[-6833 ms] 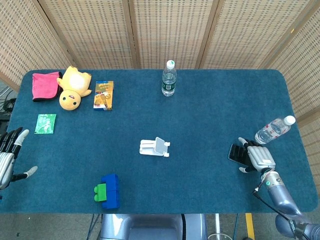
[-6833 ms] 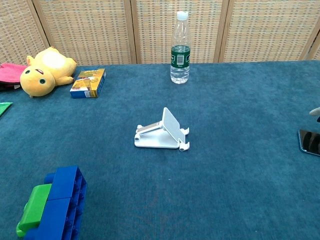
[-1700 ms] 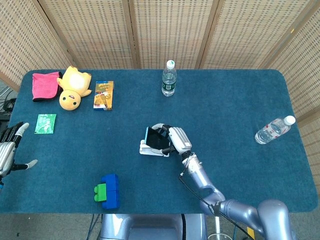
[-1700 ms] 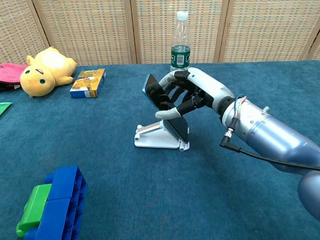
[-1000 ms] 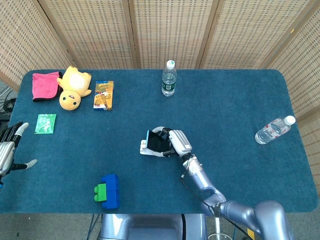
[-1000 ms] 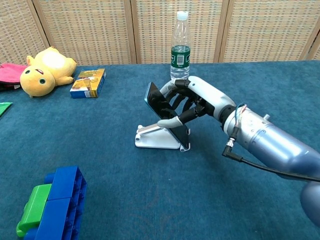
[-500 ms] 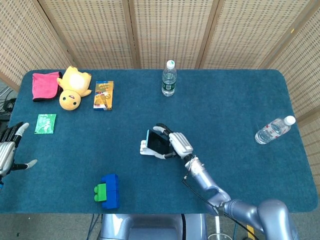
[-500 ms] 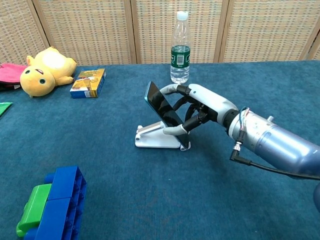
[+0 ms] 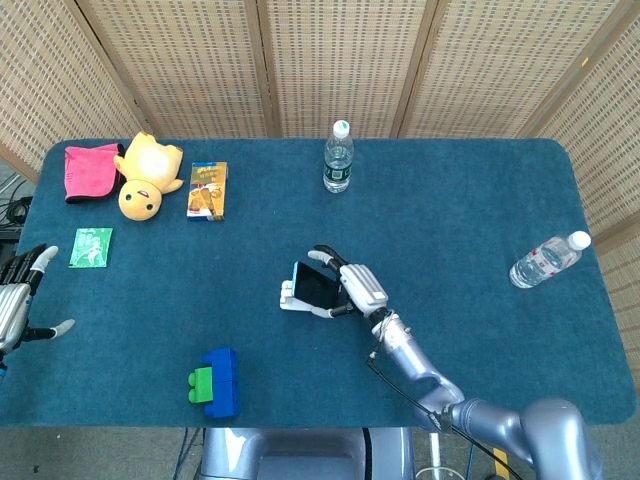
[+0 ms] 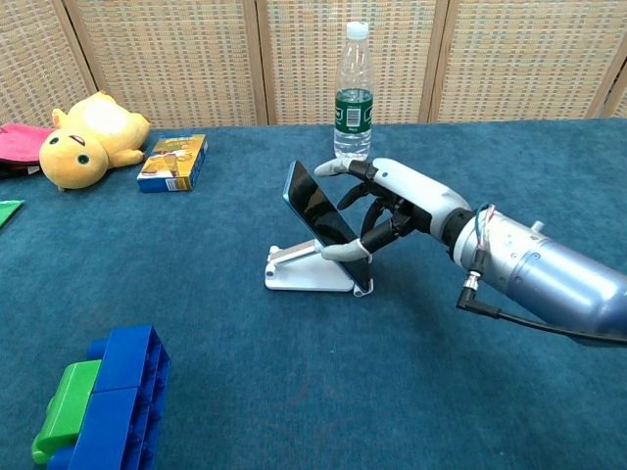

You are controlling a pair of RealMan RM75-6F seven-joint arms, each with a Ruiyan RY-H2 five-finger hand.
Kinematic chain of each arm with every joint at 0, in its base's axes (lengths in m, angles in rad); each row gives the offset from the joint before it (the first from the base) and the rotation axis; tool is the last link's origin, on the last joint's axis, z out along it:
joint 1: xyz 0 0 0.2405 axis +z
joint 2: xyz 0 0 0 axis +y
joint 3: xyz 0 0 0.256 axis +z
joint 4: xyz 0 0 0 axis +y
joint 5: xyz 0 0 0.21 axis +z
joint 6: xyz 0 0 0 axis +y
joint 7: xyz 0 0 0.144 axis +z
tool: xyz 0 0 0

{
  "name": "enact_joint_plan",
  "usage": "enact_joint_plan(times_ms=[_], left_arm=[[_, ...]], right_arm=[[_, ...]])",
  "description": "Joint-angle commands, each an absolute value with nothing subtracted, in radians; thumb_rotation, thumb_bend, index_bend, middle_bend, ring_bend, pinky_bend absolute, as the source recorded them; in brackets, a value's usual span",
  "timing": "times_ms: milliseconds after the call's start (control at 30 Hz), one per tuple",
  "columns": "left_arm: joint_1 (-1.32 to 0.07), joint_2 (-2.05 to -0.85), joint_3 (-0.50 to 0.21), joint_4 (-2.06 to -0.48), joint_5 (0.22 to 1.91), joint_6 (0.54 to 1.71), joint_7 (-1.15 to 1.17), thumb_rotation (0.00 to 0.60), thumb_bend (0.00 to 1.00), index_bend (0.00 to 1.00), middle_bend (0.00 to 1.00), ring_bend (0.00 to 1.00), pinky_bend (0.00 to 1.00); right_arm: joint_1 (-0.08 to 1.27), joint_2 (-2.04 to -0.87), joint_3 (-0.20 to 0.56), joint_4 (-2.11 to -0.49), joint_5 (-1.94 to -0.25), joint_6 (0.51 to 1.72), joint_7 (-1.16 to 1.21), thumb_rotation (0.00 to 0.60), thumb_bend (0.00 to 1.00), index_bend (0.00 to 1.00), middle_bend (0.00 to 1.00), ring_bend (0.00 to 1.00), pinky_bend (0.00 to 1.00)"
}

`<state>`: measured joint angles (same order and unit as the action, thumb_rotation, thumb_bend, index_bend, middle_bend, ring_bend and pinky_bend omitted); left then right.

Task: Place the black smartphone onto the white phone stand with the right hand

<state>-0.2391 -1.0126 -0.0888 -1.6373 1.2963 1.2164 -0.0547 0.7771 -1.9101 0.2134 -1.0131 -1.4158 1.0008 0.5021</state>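
The black smartphone (image 9: 317, 286) (image 10: 321, 217) leans tilted on the white phone stand (image 9: 289, 297) (image 10: 294, 275) at mid-table, its lower edge in the stand's lip. My right hand (image 9: 360, 287) (image 10: 397, 201) is just behind and to the right of it, fingers spread apart. Its thumb tip lies by the phone's lower right edge, and the upper fingers stand slightly off the phone's top. My left hand (image 9: 14, 303) rests at the table's left edge with fingers apart, holding nothing.
An upright water bottle (image 9: 338, 158) (image 10: 353, 93) stands behind the stand, and another bottle (image 9: 547, 259) stands at the right edge. A yellow plush (image 9: 145, 175), a snack box (image 9: 208, 190), a pink cloth (image 9: 90, 170) and a green packet (image 9: 91, 248) are at the left. Blue-green blocks (image 9: 215, 381) sit front left.
The right hand brought the phone from the right edge to the stand and set it down. Over the last second its fingers have spread and the hand has drawn back slightly right.
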Motion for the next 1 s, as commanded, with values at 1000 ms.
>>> enact_joint_plan(times_ms=[1000], left_arm=[[-0.178,-1.006,-0.041,-1.648,1.468,1.363,-0.095,0.600,0.00,0.00,0.00,0.00,0.00]], right_arm=[[0.282,-1.262,0.002,-1.166,-1.534,1.482,0.339,0.600,0.00,0.00,0.00,0.00,0.18]])
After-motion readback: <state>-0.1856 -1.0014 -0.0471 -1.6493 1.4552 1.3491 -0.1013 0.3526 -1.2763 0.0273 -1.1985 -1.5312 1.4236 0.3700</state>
